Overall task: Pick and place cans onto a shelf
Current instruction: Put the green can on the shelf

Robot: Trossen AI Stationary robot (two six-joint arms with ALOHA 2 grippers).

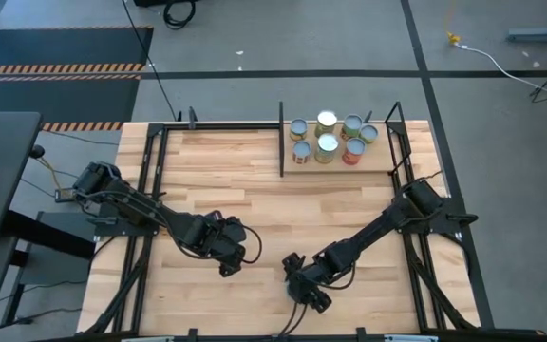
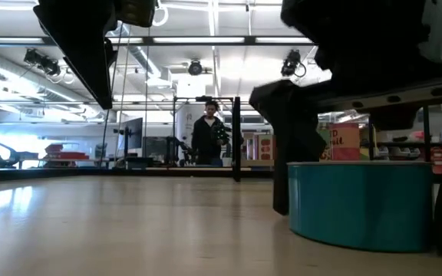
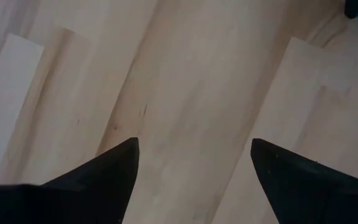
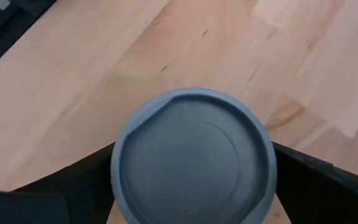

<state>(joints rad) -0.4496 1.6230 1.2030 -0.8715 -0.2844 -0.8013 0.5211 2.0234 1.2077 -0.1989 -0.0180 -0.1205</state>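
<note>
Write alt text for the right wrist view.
A round grey-blue can lid fills the middle of the view, seen from straight above, sitting between the two dark fingers of the right pincer, which stand wide on either side of it. Light wooden planks of the table lie beyond.

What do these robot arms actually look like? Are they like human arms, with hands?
Not much like ours. Both are slim, jointed black arms made of boxy segments, with dark cables running along them back to black frames at the table's sides. Instead of hands, the left gripper and right gripper each end in two fingers: flat, matte black wedges tapering to points. No markings show on them.
</note>
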